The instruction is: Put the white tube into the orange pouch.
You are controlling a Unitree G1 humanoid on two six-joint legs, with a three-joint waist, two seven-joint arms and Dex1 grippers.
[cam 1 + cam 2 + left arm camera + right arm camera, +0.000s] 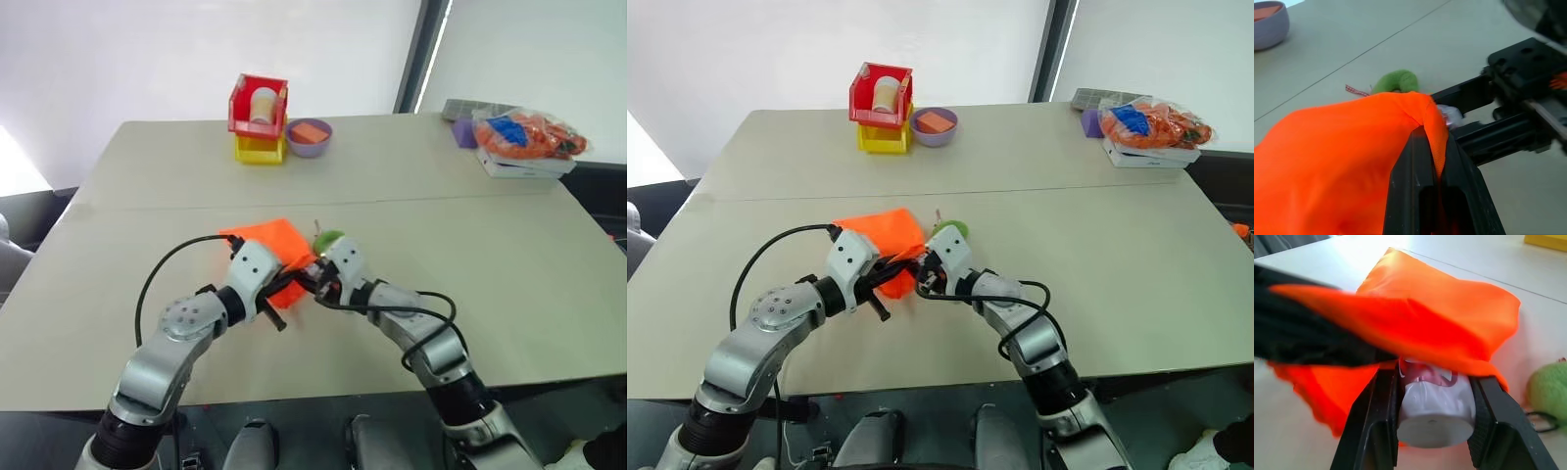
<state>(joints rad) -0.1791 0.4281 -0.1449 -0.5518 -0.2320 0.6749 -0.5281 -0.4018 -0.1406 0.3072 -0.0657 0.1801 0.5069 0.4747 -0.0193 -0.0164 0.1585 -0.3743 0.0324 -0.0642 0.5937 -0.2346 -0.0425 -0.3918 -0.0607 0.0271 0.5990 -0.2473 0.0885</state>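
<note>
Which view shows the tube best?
The right wrist view: the tube sits end-on between the right claw's fingers, its far end under the pouch edge. The left wrist view shows just a white sliver beside the pouch. In the head views the claws and pouch hide it.

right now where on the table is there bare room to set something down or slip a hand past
Bare table lies left of the left gripper, and a wide patch runs from the right gripper to the right edge. The middle strip before the red bin and purple bowl is bare. It is crowded where both grippers meet the orange pouch.
</note>
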